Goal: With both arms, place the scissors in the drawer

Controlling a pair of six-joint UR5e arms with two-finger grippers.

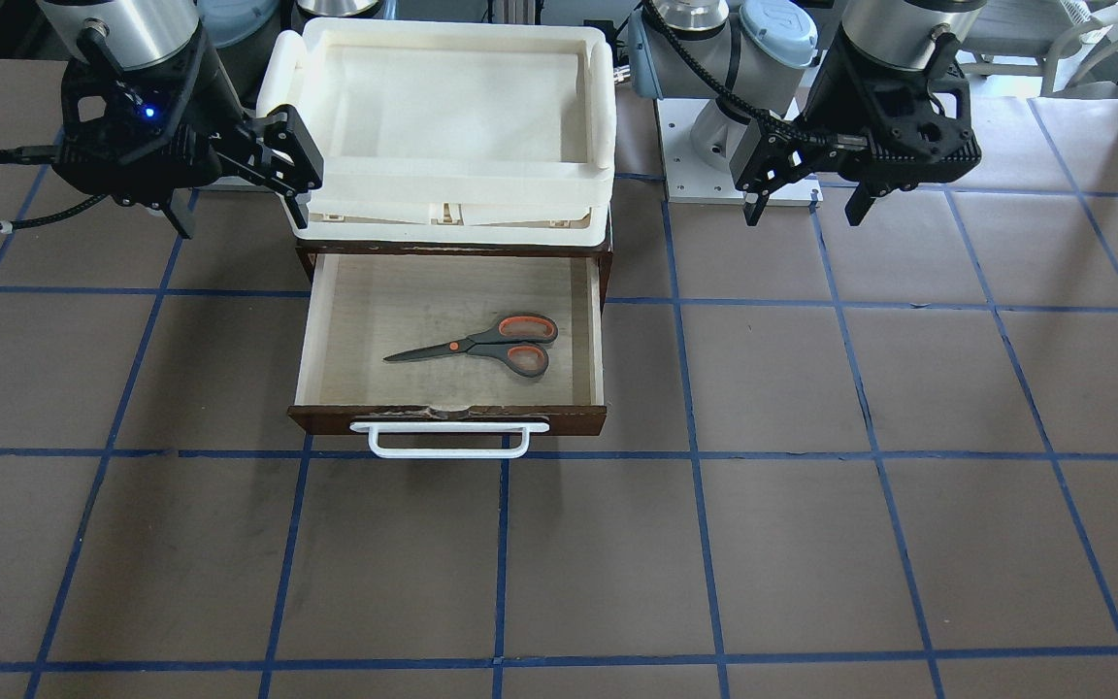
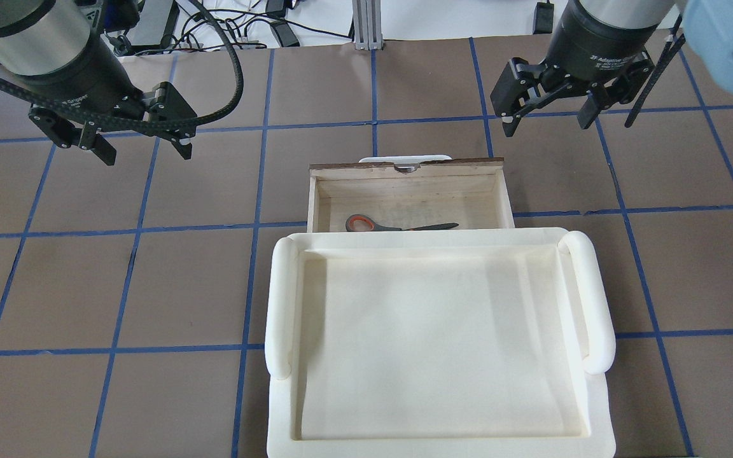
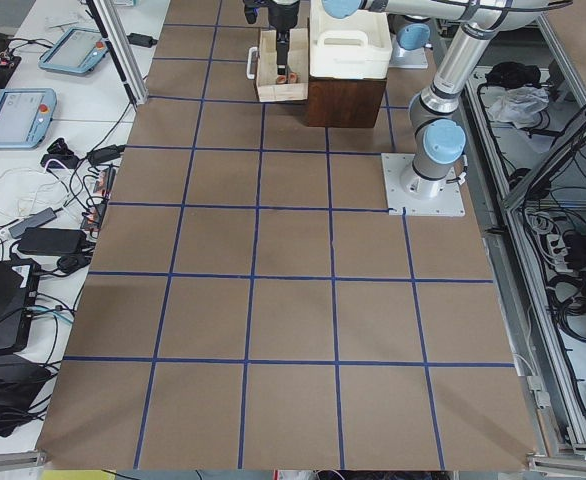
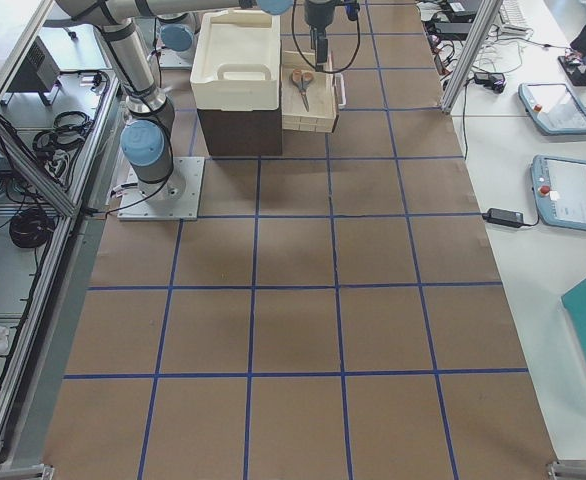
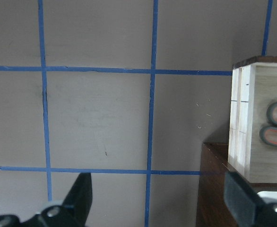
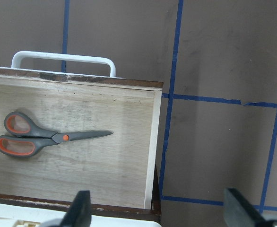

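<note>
Scissors (image 1: 481,345) lie in open drawer (image 1: 578,419), frame centre. L gripper (image 2: 145,152) & R gripper (image 2: 548,126) hover in upper corners, fingers spread, empty. Next, prob.: push drawer shut.

Opposed steep exterior views (both sharing drawer (image 1: 578,419))

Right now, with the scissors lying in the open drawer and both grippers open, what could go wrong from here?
1. The scissors lie loose on the floor of the drawer; a hard push shut might slide them about.
2. The white handle is on the side away from the robot, so the left gripper or right gripper reaching for it might clip the cream tray above.
</note>
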